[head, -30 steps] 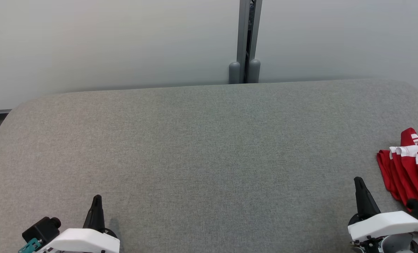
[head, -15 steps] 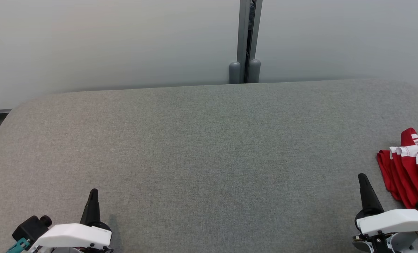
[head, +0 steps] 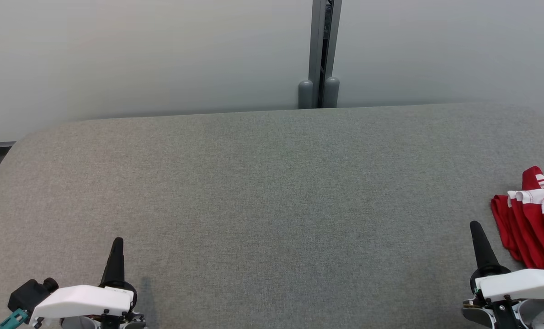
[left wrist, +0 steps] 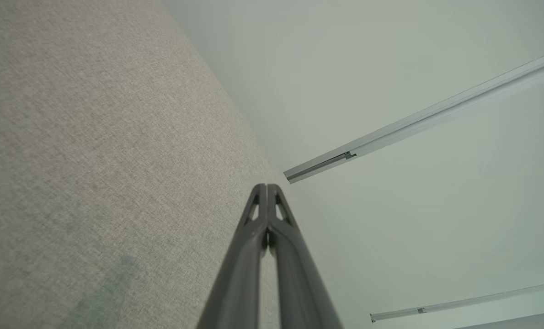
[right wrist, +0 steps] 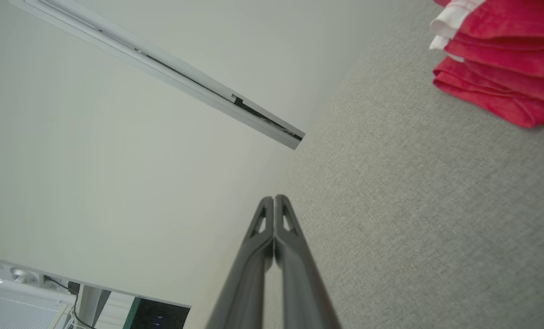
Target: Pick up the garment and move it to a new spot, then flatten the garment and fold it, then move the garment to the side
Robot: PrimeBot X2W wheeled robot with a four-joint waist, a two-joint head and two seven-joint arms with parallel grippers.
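Note:
The garment (head: 530, 224) is a red cloth with white trim, lying folded at the right edge of the grey table (head: 272, 192); in the right wrist view the garment (right wrist: 500, 68) fills the top right corner. My right gripper (head: 475, 227) is shut and empty, hovering just left of the cloth without touching it; its fingertips (right wrist: 274, 199) are pressed together. My left gripper (head: 117, 242) sits at the lower left, far from the garment, and is shut on nothing. In the left wrist view the left gripper (left wrist: 266, 187) points along the table toward the wall.
A pale wall runs behind the table, with a grey vertical post (head: 320, 55) and two round caps at its foot. The table's far edge curves down at both corners. A rail (right wrist: 162, 73) crosses the wall in the right wrist view.
Both grippers have drifted outward and slightly up the head view: the left one to the left, the right one to the right toward the garment. The garment has not moved.

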